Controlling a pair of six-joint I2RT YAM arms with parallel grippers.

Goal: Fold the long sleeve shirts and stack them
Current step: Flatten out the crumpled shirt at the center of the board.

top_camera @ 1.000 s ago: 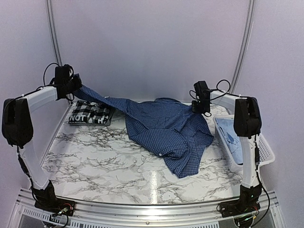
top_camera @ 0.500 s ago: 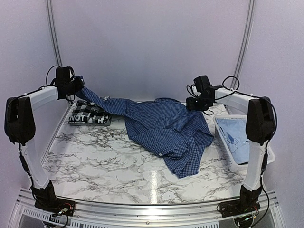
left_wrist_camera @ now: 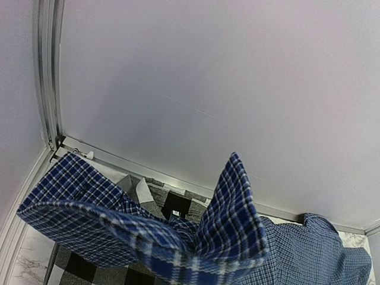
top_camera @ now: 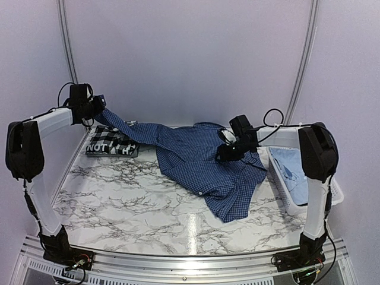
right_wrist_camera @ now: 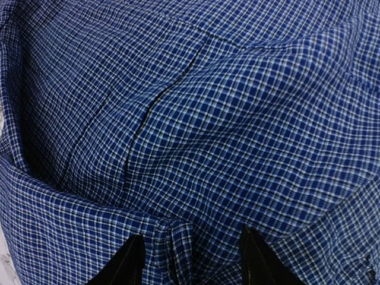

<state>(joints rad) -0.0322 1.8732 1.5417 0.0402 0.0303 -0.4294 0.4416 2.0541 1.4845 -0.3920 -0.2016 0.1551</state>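
Left gripper [top_camera: 95, 108] is raised at the far left corner, clenched on the cuff end of one sleeve [top_camera: 122, 123] of the dark blue fine-checked button-up shirt [top_camera: 202, 160]. The sleeve runs taut and sloping down from the gripper to the shirt body. The left wrist view shows the cuff [left_wrist_camera: 148, 237] bunched close to the camera; the gripper's own fingers are hidden by the cloth.

The dark blue fine-checked button-up shirt lies spread and rumpled across the middle and right of the white-and-grey marble-pattern worktop [top_camera: 130, 196], with its lower part trailing toward the near right.

Right gripper [top_camera: 224, 151] is low over the right part of the shirt body, near the collar side. In the right wrist view the right gripper [right_wrist_camera: 190, 261] has its black fingertips [right_wrist_camera: 132, 261] standing apart just above the checked cloth. A raised fold [right_wrist_camera: 175, 237] lies between them and is not pinched, so the right gripper is released.

A folded black-and-white plaid shirt [top_camera: 111, 142] sits flat at the far left of the worktop, under the lifted sleeve; it also shows below the cuff in the left wrist view [left_wrist_camera: 172, 205].

A plain pale blue shirt [top_camera: 294, 169] lies inside the white slatted plastic basket [top_camera: 335, 191] at the right edge of the worktop, just beside the dark blue shirt's right side.
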